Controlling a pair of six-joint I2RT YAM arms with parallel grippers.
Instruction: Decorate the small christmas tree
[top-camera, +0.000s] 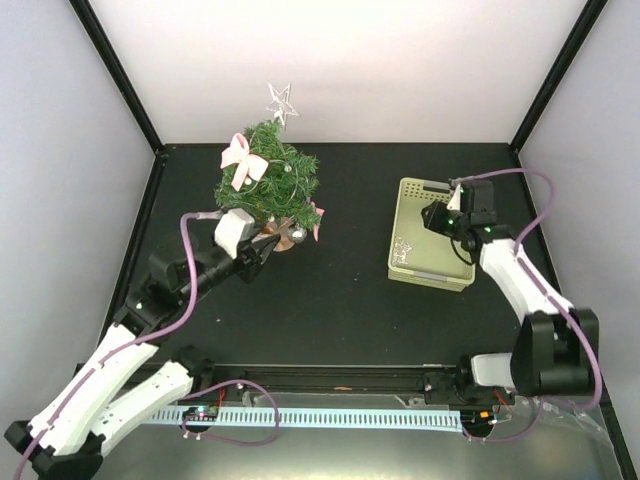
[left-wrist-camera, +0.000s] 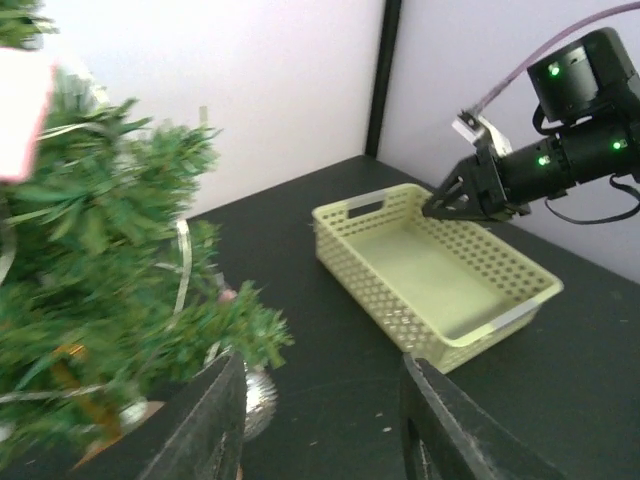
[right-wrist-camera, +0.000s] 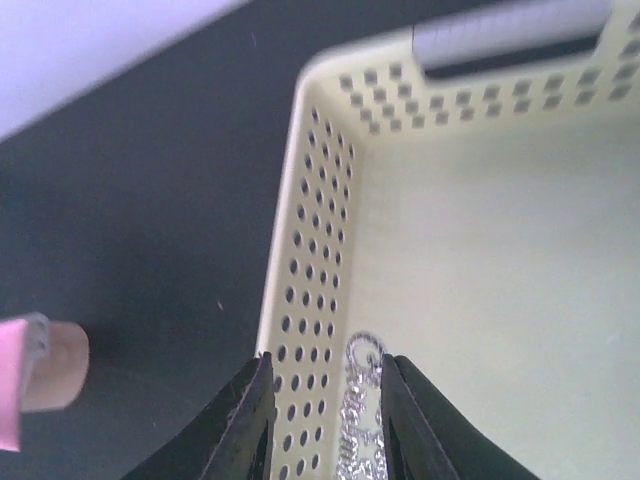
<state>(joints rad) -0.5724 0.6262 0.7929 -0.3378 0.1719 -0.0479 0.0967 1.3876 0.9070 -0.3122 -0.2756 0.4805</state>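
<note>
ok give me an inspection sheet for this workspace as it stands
surface: black table top, nothing spilled seen
job's things: small christmas tree upright rear left, carrying silver star, pink bow, silver ball
clutter: pale green basket with one silver glitter ornament inside
grippers: left gripper open beside the tree; right gripper open above the basket, ornament showing between its fingers
cables: purple cable along each arm
surroundings: white walls, black frame posts
</note>
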